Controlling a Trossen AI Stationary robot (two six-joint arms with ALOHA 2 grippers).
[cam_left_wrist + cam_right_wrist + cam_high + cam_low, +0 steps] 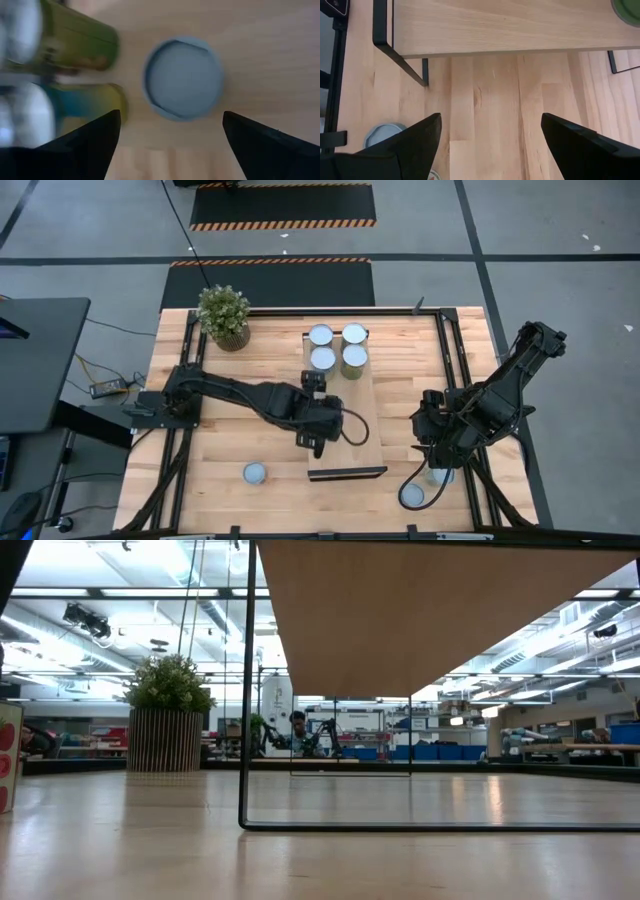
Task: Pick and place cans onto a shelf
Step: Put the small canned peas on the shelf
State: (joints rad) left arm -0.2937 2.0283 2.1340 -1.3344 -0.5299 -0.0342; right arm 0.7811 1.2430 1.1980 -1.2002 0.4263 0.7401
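Four cans (336,347) stood in a tight square at the end of the shelf (365,435) nearest the potted plant (224,316), and the left wrist view showed a fifth can (183,78) standing on the shelf's pale board just beside two of them, so the job looked a little past its midpoint. Off the shelf, one can (255,473) sat on the bench (270,375) to the shelf's left near its dark front edge, and two more, (438,474) and (414,496), lay to the shelf's right under the right arm; these three seemingly remained to be moved. The left pincer (314,437) hung over the shelf, released, gaping on either side of the fifth can without touching it. The right pincer (432,448) hovered over the bench right of the shelf, likewise released and empty. The cans were short metal cylinders with flat blue-grey lids and green-yellow labelled sides; the shelf was smooth light wood on a thin black metal frame, the bench jointed planks.
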